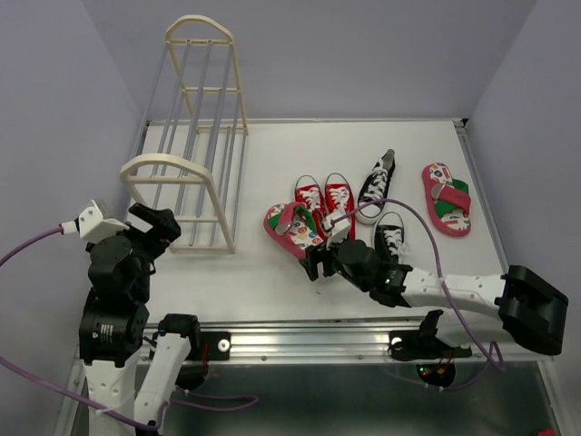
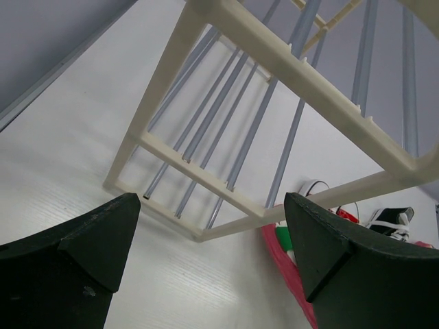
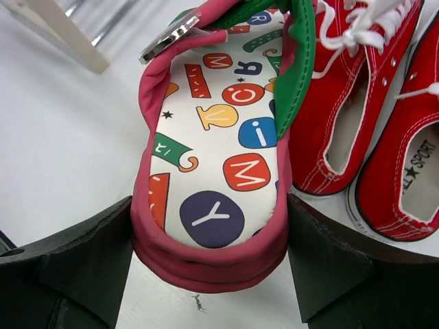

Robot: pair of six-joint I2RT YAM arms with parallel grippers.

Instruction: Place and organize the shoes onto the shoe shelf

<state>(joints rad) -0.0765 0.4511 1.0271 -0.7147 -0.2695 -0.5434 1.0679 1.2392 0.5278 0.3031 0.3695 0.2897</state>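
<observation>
My right gripper (image 1: 315, 259) is shut on the heel of a red-pink patterned flip-flop with a green strap (image 1: 292, 227), its pads against both sides of the heel (image 3: 212, 226). The flip-flop is held up off the table beside the pair of red sneakers (image 1: 325, 202), which also shows in the right wrist view (image 3: 343, 103). Two black sneakers (image 1: 376, 182) lie further right, and the other flip-flop (image 1: 447, 198) is at the far right. The cream shoe shelf (image 1: 195, 136) stands at the back left. My left gripper (image 1: 159, 227) is open and empty by the shelf's near end frame (image 2: 226, 185).
The white table's front metal rail (image 1: 300, 341) runs between the arm bases. Purple walls close in the left, back and right sides. A purple cable (image 1: 427, 227) loops from the right arm over the black sneakers. The pink flip-flop edge (image 2: 291, 274) shows past the shelf in the left wrist view.
</observation>
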